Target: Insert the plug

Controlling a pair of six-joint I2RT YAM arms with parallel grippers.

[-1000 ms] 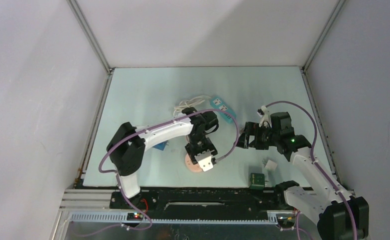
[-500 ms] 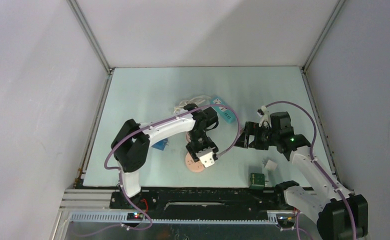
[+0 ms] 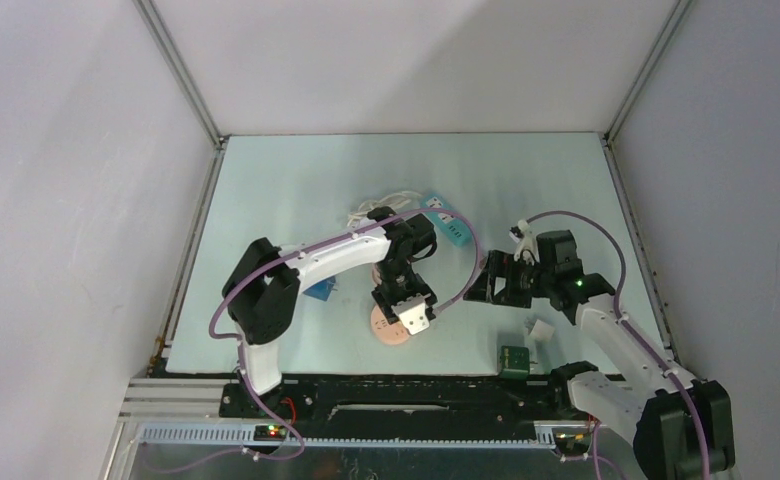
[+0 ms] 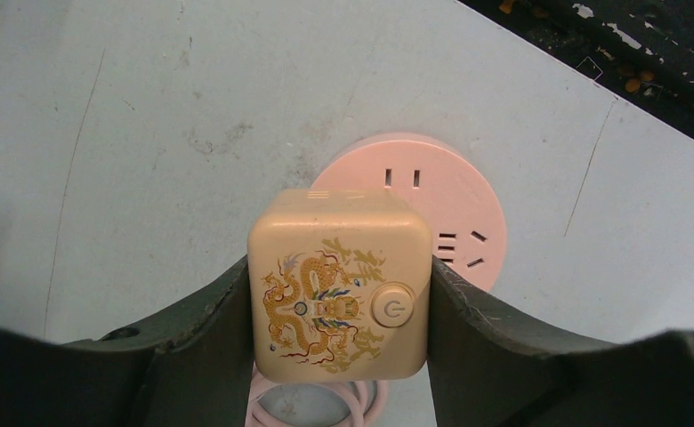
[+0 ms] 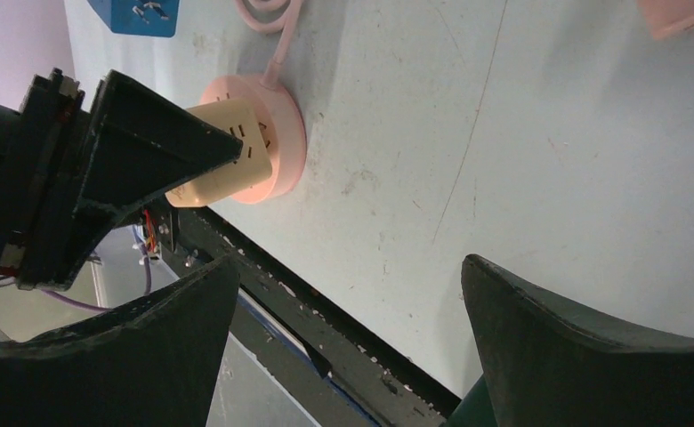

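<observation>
Left hand [image 4: 339,285] is pinching the cream cube plug [image 4: 341,267] by two opposite flat sides. It's sitting right over the pink round socket [image 4: 450,205], near the front edge of the surface [image 4: 148,107]. Can't tell if the prongs are in. Right hand [image 5: 348,267] hangs spread wide off to the right, holding nothing. The plug looks like light, rigid, smooth plastic, so probably a bit slippery. The side grip seems right to me, since it's clear of the button.

The left pincer [image 3: 404,312] hangs over the round pink socket [image 3: 386,331], the right pincer [image 3: 478,288] well apart.
</observation>
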